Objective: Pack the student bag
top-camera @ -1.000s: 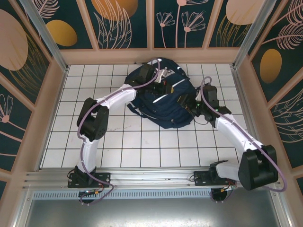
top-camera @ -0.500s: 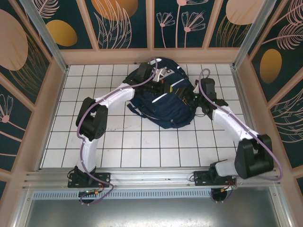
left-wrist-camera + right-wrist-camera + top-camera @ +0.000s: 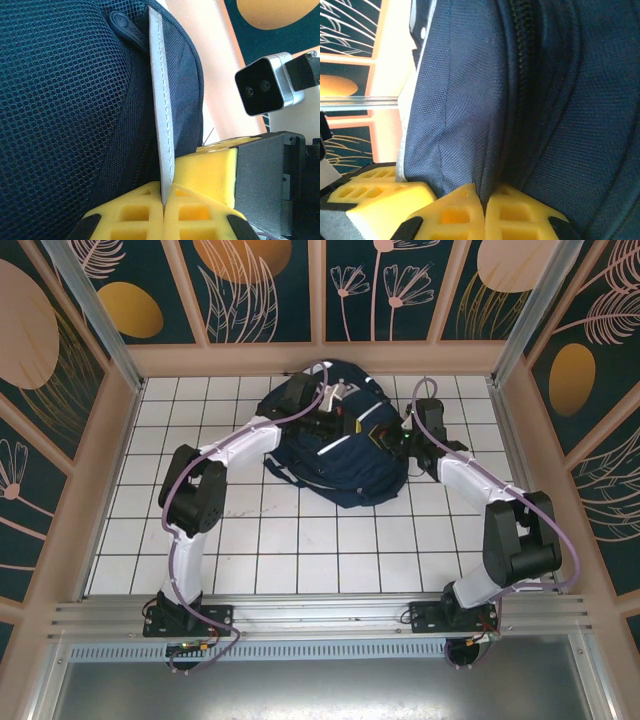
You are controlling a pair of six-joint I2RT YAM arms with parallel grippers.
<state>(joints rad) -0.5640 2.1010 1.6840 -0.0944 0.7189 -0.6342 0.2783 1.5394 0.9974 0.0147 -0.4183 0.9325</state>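
Observation:
The student bag (image 3: 335, 468), a large dark navy backpack, lies at the far middle of the white tiled table. My left gripper (image 3: 347, 420) reaches over its top and is shut on the bag's white reflective stripe (image 3: 161, 115), which runs straight into the closed yellow pads (image 3: 130, 215). Dark mesh (image 3: 60, 100) covers the bag to the left of the stripe. My right gripper (image 3: 484, 194) is shut on a fold of navy fabric beside a zipper (image 3: 522, 55). It comes at the bag from the right (image 3: 388, 438), close to the left gripper.
The right arm's yellow finger (image 3: 210, 167) and its wrist camera (image 3: 265, 90) sit just right of the left gripper. Peach cage walls (image 3: 320, 358) and aluminium posts (image 3: 520, 315) enclose the table closely behind the bag. Bare tiles (image 3: 300, 540) lie in front.
My right gripper has moved in toward the far side of the bag and closed on its fabric. The left gripper has stayed shut on the stripe, shifting slightly left.

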